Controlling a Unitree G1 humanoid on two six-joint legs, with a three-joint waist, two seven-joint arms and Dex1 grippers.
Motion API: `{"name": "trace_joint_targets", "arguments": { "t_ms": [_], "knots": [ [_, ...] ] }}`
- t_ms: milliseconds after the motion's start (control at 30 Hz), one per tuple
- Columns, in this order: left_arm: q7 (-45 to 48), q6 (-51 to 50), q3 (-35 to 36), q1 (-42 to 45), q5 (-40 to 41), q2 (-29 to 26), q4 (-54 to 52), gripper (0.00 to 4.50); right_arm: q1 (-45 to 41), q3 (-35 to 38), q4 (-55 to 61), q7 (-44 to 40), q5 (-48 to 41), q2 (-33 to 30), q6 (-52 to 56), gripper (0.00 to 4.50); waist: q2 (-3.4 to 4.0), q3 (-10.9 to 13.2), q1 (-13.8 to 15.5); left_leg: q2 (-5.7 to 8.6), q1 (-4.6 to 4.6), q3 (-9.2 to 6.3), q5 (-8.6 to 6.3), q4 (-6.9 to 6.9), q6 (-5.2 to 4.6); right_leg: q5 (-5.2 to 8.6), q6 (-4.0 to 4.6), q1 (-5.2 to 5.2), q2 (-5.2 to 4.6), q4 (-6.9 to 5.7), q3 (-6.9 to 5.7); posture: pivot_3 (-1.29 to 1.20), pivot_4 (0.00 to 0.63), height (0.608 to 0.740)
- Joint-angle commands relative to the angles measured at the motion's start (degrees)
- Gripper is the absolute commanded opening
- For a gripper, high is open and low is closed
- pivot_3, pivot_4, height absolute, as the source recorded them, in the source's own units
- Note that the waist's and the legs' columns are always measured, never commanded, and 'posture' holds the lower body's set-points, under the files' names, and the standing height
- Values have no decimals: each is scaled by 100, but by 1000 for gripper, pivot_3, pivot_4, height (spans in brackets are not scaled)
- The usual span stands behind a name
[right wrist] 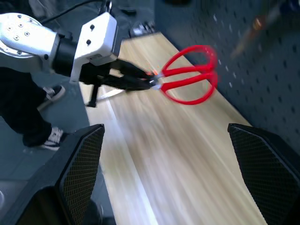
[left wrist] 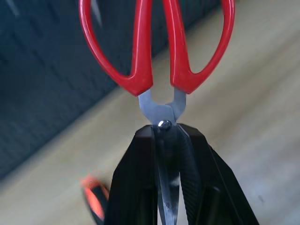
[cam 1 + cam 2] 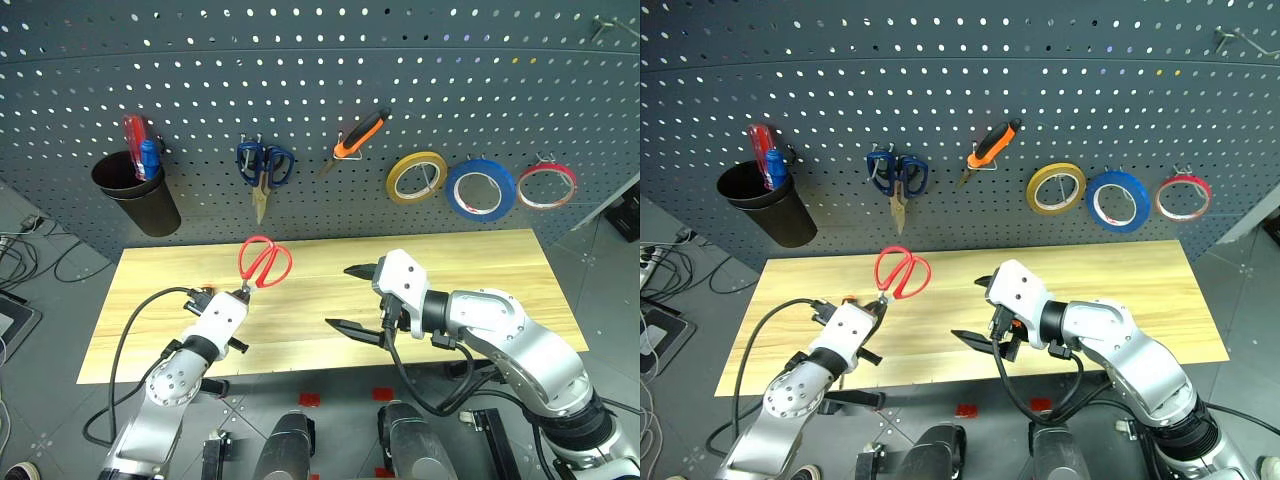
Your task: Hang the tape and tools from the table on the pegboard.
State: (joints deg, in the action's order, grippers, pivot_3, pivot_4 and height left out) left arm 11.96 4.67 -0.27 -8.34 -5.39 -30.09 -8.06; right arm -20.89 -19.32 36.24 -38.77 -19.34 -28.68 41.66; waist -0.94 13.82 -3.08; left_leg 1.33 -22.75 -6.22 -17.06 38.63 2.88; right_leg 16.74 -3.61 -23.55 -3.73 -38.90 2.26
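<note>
Red-handled scissors (image 3: 264,262) in left gripper (image 3: 241,294)

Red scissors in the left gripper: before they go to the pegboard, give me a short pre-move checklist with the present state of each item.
1. Left gripper shut on the red scissors by the blades: ok.
2. Handle loops free and pointing toward the pegboard: ok.
3. Scissors lifted clear of the table: ok.
4. Right gripper open, holding nothing, apart from the scissors: ok.
5. Free hook for the scissors: cannot tell.
6. Blue tape already hanging: ok.
</note>
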Motion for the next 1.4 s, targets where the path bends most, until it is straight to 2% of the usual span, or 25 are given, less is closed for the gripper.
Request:
{"name": "trace_joint_targets", "arguments": {
  "t_ms": [33,267,567,833,1067,1233,1300,1400],
  "knots": [
    [-157,978,398,-150,-74,29,-744,307,-33,196,312,-113,-250,127,-297,4500,-3,2,0,-1,-1,-1,0,0,0,0,0,0,0,1,-1,-46,240,740],
    [-352,223,698,378,219,609,-1524,307,-379,486,25,-57,-421,450,-449,4500,-3,2,10,4,0,-3,-2,6,-5,0,0,10,28,-4,-11,-26,236,740],
    [-304,-1066,496,1411,56,930,-1149,307,-1031,695,-339,26,-620,791,-340,4500,-4,2,-17,1,0,-4,-2,7,-4,0,0,5,51,-7,-11,-40,239,740],
    [-53,-1127,121,1783,-14,1004,-427,307,-1235,712,-435,72,-648,916,-381,4500,-4,2,-6,-1,0,-6,-1,12,-3,0,0,6,45,-8,-8,-47,239,740],
    [5,-856,-23,1727,-152,934,-531,307,-1164,714,-342,115,-693,900,-359,4500,-4,2,-13,-5,-2,-8,-1,10,-3,0,0,2,44,-7,-7,-50,242,740],
    [-134,-1087,68,1668,-146,1080,-599,307,-1143,717,-336,147,-744,901,-360,4500,-4,2,-11,-3,-2,-8,-1,10,-3,0,0,3,42,-7,-7,-50,242,740],
    [-143,-1204,112,1662,-31,1160,-610,1057,-1154,721,-350,161,-758,908,-372,4500,-4,2,-11,-4,-2,-8,-1,10,-3,0,0,3,42,-7,-8,-50,242,740],
    [-218,-1479,245,1664,62,1281,-622,1943,-1177,716,-369,183,-756,925,-376,4500,-4,3,-16,-4,-2,-7,-1,10,-3,0,0,2,42,-7,-7,-50,242,740]
  ]
}}
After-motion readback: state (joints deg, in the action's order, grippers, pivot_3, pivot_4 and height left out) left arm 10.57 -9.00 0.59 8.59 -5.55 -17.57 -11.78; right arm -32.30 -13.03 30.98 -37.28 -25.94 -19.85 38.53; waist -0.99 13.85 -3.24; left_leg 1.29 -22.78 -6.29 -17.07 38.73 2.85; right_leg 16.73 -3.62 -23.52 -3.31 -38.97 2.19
